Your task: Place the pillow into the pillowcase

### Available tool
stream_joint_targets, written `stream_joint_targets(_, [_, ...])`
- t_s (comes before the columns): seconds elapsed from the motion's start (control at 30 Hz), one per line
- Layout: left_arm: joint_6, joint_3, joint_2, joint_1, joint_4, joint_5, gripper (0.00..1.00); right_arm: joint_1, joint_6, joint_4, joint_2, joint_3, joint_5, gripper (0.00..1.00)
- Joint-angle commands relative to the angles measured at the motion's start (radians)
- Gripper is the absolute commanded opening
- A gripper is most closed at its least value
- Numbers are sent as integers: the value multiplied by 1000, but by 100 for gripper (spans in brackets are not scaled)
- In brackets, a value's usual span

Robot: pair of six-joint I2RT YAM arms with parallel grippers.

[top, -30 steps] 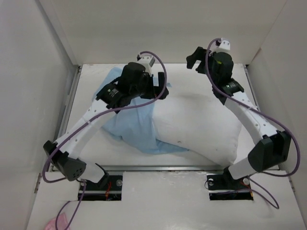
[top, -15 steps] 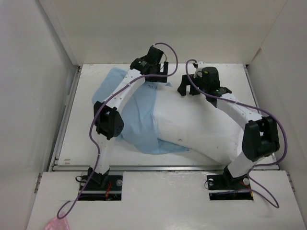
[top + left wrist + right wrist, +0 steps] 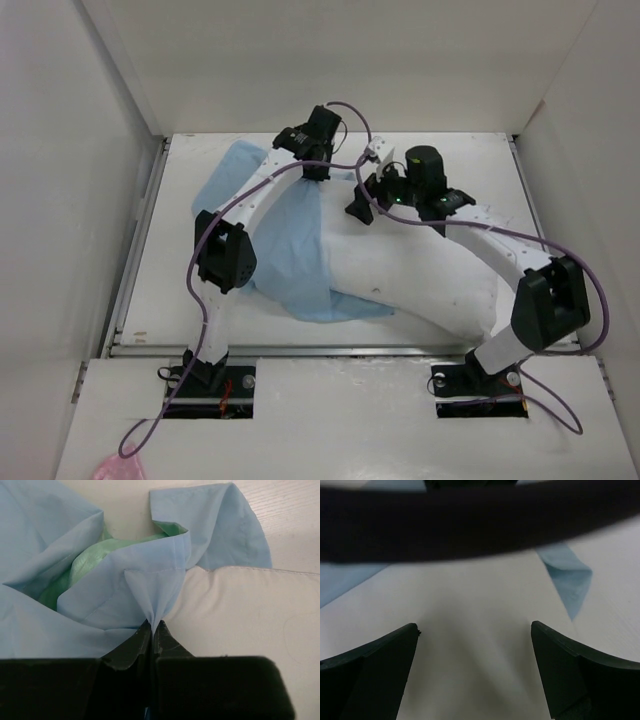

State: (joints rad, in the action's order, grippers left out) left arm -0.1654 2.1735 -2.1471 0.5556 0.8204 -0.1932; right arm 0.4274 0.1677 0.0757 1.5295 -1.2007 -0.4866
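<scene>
The white pillow (image 3: 420,265) lies across the middle and right of the table. The light blue pillowcase (image 3: 285,250) is bunched over its left end. At the pillow's far left edge my left gripper (image 3: 318,176) is shut on a pinched fold of pillowcase (image 3: 100,600) fabric. The left wrist view shows that fold pulled up between the fingertips of the left gripper (image 3: 153,623), green lining to the left and the pillow (image 3: 240,615) to the right. Just to the right, my right gripper (image 3: 361,206) hovers open over the pillow (image 3: 475,605), and nothing is between the fingers of the right gripper (image 3: 475,628).
White walls enclose the table on the left, back and right. A metal rail (image 3: 350,350) runs along the near edge. A pink scrap (image 3: 112,466) lies off the table at the near left. Purple cables loop around both arms. A pillowcase corner (image 3: 567,580) lies on the table beyond the pillow.
My left gripper has shut on the pillowcase fold at the pillow's far edge. The right arm has swung left and down from the back toward the pillow, still open.
</scene>
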Motion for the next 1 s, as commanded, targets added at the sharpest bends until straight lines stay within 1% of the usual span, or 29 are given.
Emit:
stream_joint_targets(0.0, [3, 43, 53, -6, 8, -78, 0, 59, 144, 100, 69, -52, -48, 100])
stream_joint_targets(0.07, [-8, 81, 62, -6, -21, -87, 0, 70, 156, 128, 136, -76, -18, 99])
stream_joint_targets(0.13, [6, 81, 91, -6, -79, -60, 0, 79, 156, 118, 176, -76, -18, 83])
stream_joint_targets(0.17, [20, 69, 105, -6, -104, -39, 0, 79, 156, 89, 210, -76, -18, 68])
stream_joint_targets(0.2, [29, 60, 116, -6, -127, 4, 0, 79, 156, 73, 221, -85, -18, 19])
stream_joint_targets(0.23, [29, 60, 125, -6, -147, 21, 0, 79, 136, 50, 221, -85, -27, 0])
stream_joint_targets(0.27, [43, 60, 125, -6, -162, 43, 0, 79, 127, 26, 221, -85, -27, 0])
stream_joint_targets(0.33, [43, 97, 125, 6, -187, 54, 0, 79, 118, -58, 152, -54, -27, 0])
stream_joint_targets(0.37, [43, 109, 125, 30, -197, 54, 0, 89, 118, -100, 114, -33, -41, 0])
stream_joint_targets(0.4, [52, 121, 125, 41, -220, 54, 0, 90, 118, -197, 71, 25, -41, 0])
stream_joint_targets(0.43, [64, 144, 125, 50, -234, 63, 0, 100, 106, -255, -19, 58, -64, 0])
stream_joint_targets(0.5, [64, 154, 135, 75, -289, 96, 0, 100, 83, -367, -99, 145, -134, 0])
stream_joint_targets(0.53, [73, 173, 147, 75, -305, 154, 0, 100, 72, -455, -158, 164, -164, 0])
stream_joint_targets(0.57, [73, 183, 147, 90, -317, 197, 0, 100, 72, -483, -176, 176, -191, 0])
stream_joint_targets(0.6, [73, 183, 157, 110, -329, 230, 0, 100, 72, -504, -186, 176, -232, 0])
stream_joint_targets(0.67, [82, 197, 182, 136, -352, 262, 0, 100, 63, -540, -186, 176, -242, 0])
stream_joint_targets(0.7, [83, 206, 205, 167, -362, 273, 0, 100, 62, -557, -174, 176, -233, 0])
stream_joint_targets(0.73, [95, 206, 219, 184, -362, 273, 0, 100, 62, -577, -164, 187, -186, 0])
stream_joint_targets(0.8, [95, 172, 249, 216, -362, 284, 0, 100, -11, -721, -140, 217, -124, 0])
stream_joint_targets(0.83, [95, 157, 283, 249, -362, 302, 0, 100, -55, -800, -131, 263, -40, 0])
stream_joint_targets(0.87, [95, 137, 303, 266, -362, 311, 0, 91, -107, -967, -117, 282, -2, 0])
stream_joint_targets(0.9, [84, 87, 323, 283, -362, 311, 0, 91, -214, -1038, -77, 292, 25, 0])
stream_joint_targets(0.97, [55, 22, 384, 326, -382, 322, 0, 57, -327, -1178, -26, 303, 58, 0])
